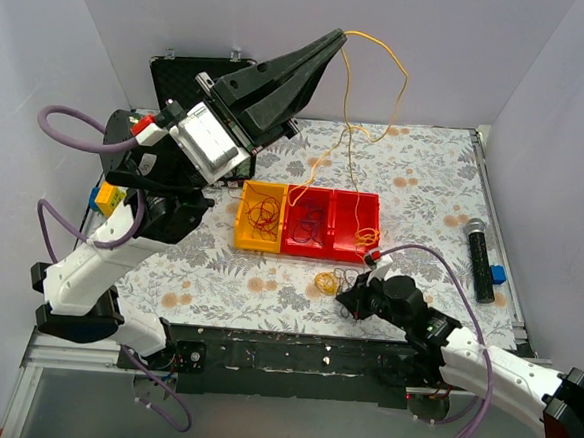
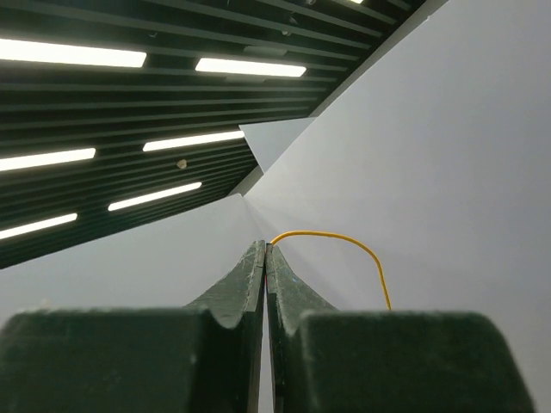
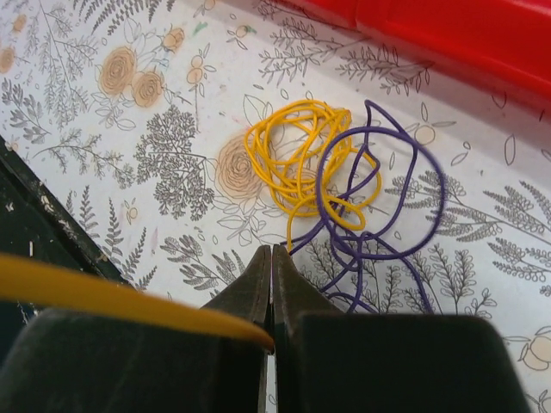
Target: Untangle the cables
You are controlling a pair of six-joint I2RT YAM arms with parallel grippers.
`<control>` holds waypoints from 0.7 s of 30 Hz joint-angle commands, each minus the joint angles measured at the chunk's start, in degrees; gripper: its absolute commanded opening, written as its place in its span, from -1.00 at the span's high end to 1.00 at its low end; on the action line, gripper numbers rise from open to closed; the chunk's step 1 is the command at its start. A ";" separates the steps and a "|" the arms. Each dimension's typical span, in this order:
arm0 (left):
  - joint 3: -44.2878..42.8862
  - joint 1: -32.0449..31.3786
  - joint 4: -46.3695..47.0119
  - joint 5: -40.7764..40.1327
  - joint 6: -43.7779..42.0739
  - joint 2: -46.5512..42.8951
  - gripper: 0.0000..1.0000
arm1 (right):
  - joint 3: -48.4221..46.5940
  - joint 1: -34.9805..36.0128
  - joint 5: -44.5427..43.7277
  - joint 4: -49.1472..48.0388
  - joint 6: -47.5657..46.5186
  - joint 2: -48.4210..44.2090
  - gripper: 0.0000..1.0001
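L end effector clamps long thin yellow wire overhead; R end effector apparently shut on its lower end; recommend slow pull, low tension, w/o dragging yellow-purple wire clump across floral bench.

Your worktop: printed floral cover, matt; cloth or paper, can't tell. Red trays: smooth glossy plastic. Yellow wire, purple wire: thin, smooth sheath, slight sheen. Your left tool, right tool: dark matt plastic, finely grainy. Arm shell: smooth white plastic.
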State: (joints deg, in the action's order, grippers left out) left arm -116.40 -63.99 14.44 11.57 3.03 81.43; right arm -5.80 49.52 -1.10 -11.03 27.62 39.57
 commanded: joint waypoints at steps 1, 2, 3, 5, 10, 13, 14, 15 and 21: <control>-3.74 -0.35 2.52 0.29 -5.55 0.75 1.00 | 2.20 0.05 -1.09 2.32 2.88 -2.57 0.97; -4.10 -0.35 3.66 0.55 -7.05 0.84 1.00 | 2.37 0.05 -1.27 2.59 3.32 -2.57 0.97; -4.45 -0.35 4.80 0.90 -8.72 1.01 1.00 | 2.29 0.05 -1.36 2.76 3.58 -2.31 0.97; -5.76 -0.35 6.12 1.96 -12.06 1.63 1.00 | 1.59 0.05 -2.58 3.81 4.28 -0.91 0.97; -7.26 -0.35 11.75 3.89 -20.15 2.33 1.00 | -0.52 0.05 -2.76 3.91 4.99 6.73 0.97; -10.77 -0.35 11.67 3.90 -23.06 3.29 1.00 | -2.63 0.05 -3.20 5.05 5.34 12.18 0.97; -11.82 -0.35 11.67 3.63 -23.68 3.39 1.00 | -3.33 0.05 -3.20 5.22 5.26 13.41 0.97; -12.36 -0.35 11.58 3.37 -24.03 3.30 1.00 | -3.51 0.05 -3.20 5.14 5.34 14.12 0.97; -11.04 -0.35 14.38 4.16 -29.39 2.33 1.00 | -4.21 0.05 -4.08 5.66 6.31 17.28 0.97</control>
State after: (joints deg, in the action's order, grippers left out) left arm -127.11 -63.99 25.32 15.27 -20.75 84.68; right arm -9.39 49.52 -2.98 -10.17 33.30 53.39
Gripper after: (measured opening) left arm 0.008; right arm 0.029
